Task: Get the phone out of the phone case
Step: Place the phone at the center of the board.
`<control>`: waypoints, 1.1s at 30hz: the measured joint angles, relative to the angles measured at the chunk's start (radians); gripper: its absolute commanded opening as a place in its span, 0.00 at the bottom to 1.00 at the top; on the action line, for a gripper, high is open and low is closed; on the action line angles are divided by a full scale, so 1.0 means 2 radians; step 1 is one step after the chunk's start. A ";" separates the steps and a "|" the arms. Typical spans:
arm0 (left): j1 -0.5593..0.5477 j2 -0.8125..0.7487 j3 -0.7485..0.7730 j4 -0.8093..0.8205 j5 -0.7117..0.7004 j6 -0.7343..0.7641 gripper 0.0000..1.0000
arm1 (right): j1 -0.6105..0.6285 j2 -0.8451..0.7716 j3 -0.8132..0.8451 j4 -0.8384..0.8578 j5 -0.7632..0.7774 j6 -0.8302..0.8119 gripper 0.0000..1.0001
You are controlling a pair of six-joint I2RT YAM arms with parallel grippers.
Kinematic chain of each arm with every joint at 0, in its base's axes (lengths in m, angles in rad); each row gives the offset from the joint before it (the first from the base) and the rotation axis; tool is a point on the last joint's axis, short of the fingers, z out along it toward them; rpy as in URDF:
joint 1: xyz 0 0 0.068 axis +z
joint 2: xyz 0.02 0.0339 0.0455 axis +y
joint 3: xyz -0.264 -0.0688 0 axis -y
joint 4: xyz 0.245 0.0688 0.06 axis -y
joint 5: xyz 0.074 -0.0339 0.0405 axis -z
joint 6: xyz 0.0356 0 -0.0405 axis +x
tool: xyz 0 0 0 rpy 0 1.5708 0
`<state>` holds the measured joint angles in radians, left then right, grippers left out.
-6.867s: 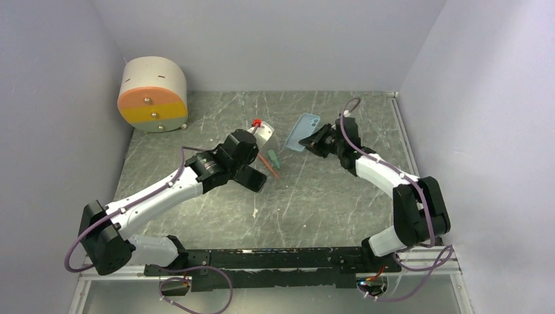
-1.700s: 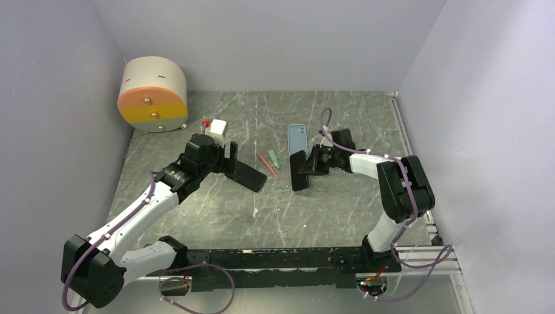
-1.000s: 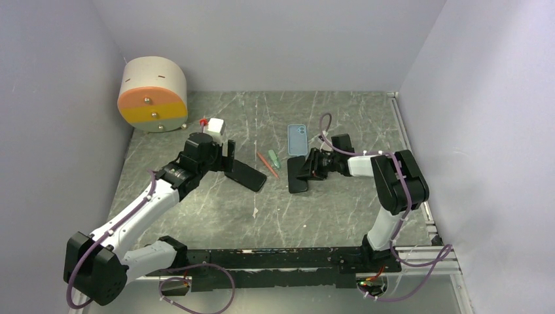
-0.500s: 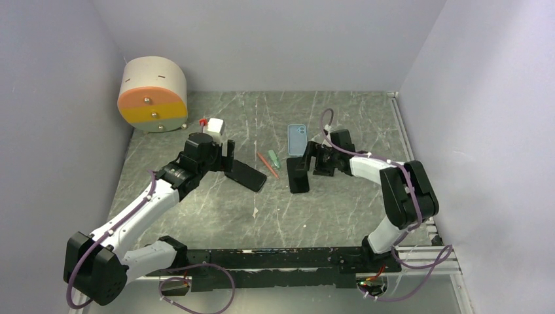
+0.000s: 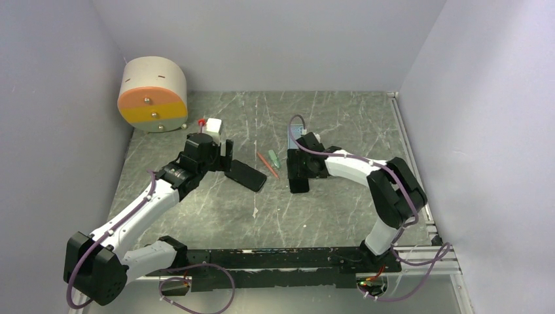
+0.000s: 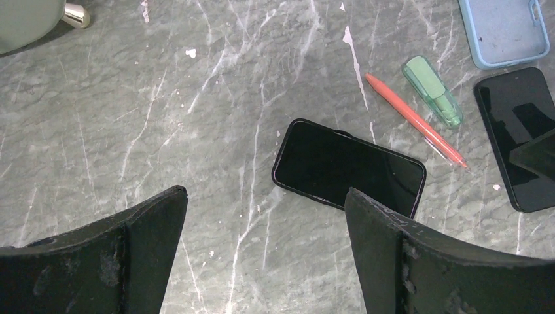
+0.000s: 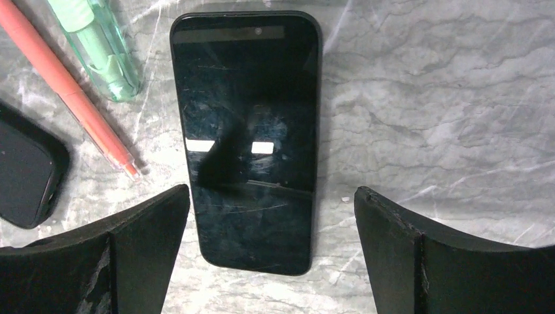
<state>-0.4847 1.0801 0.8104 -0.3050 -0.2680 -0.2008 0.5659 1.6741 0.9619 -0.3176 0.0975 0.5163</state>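
Right hand [image 7: 271, 193] hangs directly over the phone [image 7: 249, 131], fingers spread wide on either side of it and touching nothing. The phone lies flat on the bench [image 5: 340, 209], screen up and bare. The light blue phone case [image 6: 504, 29] sits empty just beyond its top end, hollow side up. So I'd call the separation done. The wide spread makes sense to me, since the fingers are about to close on the phone.

Left hand [image 6: 264, 196] is just as wide and empty, hovering above the second black phone [image 6: 349, 168]. That one lies at a slant, well clear of the first, and I read my left side as simply parked out of the way. The red pen [image 6: 412, 118] and green marker [image 6: 432, 91] lie side by side between the two phones.

Now the blind spots. From above, my right wrist and its cable cover part of the case. The case doesn't show in the right wrist view at all, and the frame edge crops it in the left one. A dark corner of my right arm hides part of the phone there too. Whether the second phone wears a case of its own, I can't tell. The round box [image 5: 152, 95] sits far off at the back left
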 measured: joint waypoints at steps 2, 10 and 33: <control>0.000 0.000 0.000 0.000 -0.001 0.000 0.94 | 0.012 0.013 0.014 -0.012 0.014 0.006 0.97; 0.000 0.000 0.000 0.000 -0.001 -0.001 0.94 | 0.040 0.051 0.057 -0.053 0.039 0.025 0.90; 0.000 0.000 0.001 0.000 -0.005 -0.002 0.94 | 0.032 0.075 0.086 -0.088 0.070 0.038 0.67</control>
<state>-0.4847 1.0801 0.8120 -0.3058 -0.2779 -0.2050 0.6292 1.8248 1.1339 -0.4931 0.2382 0.5926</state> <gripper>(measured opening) 0.940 0.733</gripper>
